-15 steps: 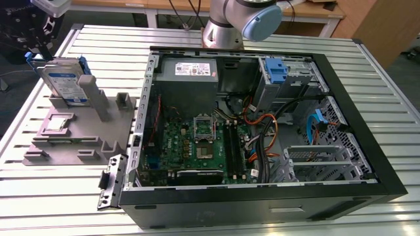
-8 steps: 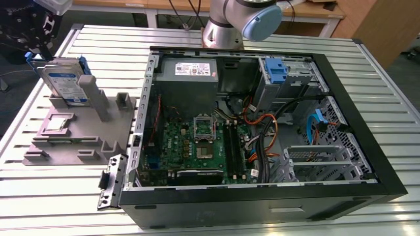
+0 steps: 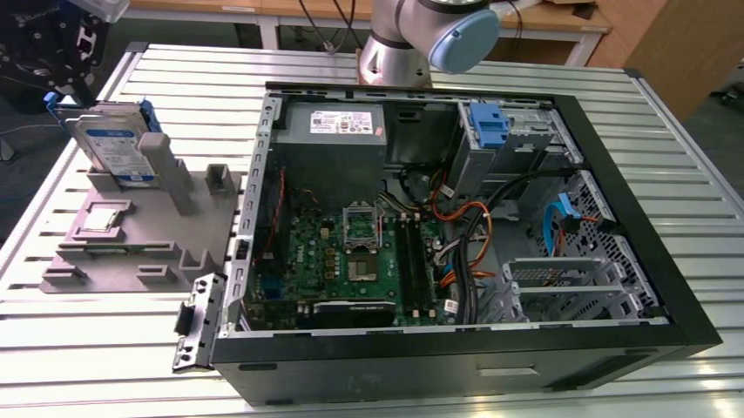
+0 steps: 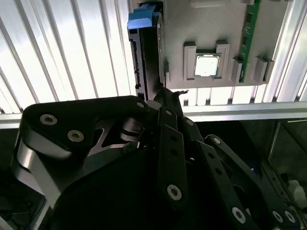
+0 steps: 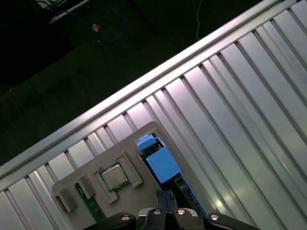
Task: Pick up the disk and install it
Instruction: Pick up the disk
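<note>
Disk (image 3: 117,144): stands on edge in a slot of the grey fixture (image 3: 128,235), at the exterior view's left, well apart from the computer case (image 3: 651,287). Label face shows. A blue bracket (image 3: 149,122) is clipped round it. In the second wrist view the disk (image 4: 146,57) shows edge-on, thin, with the bracket's blue tab (image 4: 142,19) at one end.

Handling, as judged:
- Metal body, stiff and dense for its size. It should not flex.
- The flat faces look smooth and likely slippery under hard pads.
- Shock-sensitive, so no knocks against slot or bay.
- The plastic bracket probably gives under pressure, making it a poor place for a firm squeeze.
- Best hold looks to be across the two broad faces at the free upper edge, above the slot, lifting straight out.

Gripper (image 5: 165,197): in the first wrist view the fingers look drawn together, with nothing between them. In the exterior view it hangs just above the disk's far upper end. Whether it touches the bracket, cannot tell.

Same fixture: a processor chip (image 5: 112,176) sits in its own recess, with a green memory stick (image 4: 249,38) beside it.

Further out: slatted aluminium table (image 3: 674,157). The case lies open on its side, with a grey box with white label (image 3: 337,122) at the back. Another blue bracket (image 3: 489,122) sits at the drive cage, with no drive seen in it.
</note>
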`<control>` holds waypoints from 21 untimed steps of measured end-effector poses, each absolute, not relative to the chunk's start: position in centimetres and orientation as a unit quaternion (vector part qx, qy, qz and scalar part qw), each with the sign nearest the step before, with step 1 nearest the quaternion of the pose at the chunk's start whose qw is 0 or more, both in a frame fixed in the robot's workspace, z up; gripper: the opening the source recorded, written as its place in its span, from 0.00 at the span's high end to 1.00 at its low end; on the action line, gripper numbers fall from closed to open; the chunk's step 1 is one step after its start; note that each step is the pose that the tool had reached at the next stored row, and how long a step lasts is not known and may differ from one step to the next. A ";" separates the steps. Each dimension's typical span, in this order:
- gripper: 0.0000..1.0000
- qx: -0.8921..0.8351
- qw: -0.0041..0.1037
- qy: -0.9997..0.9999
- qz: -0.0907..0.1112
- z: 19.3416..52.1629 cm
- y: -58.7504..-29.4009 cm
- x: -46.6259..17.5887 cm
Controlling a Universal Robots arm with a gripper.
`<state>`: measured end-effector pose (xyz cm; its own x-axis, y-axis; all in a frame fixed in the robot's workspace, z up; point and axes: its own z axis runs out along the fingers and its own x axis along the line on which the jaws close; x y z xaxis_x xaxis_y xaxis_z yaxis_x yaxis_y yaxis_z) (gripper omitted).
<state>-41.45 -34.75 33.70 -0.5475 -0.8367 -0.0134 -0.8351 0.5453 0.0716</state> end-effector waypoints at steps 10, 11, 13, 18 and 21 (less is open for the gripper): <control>0.89 0.517 -0.003 -0.855 -0.041 33.7 -34.7 -41.5; 0.89 0.521 -0.004 -0.852 -0.042 33.7 -34.8 -41.5; 0.89 0.530 -0.006 -0.847 -0.043 33.7 -34.7 -41.5; 0.89 0.553 -0.009 -0.832 -0.044 33.7 -34.7 -41.5; 0.89 0.562 -0.008 -0.826 -0.044 33.7 -34.8 -41.4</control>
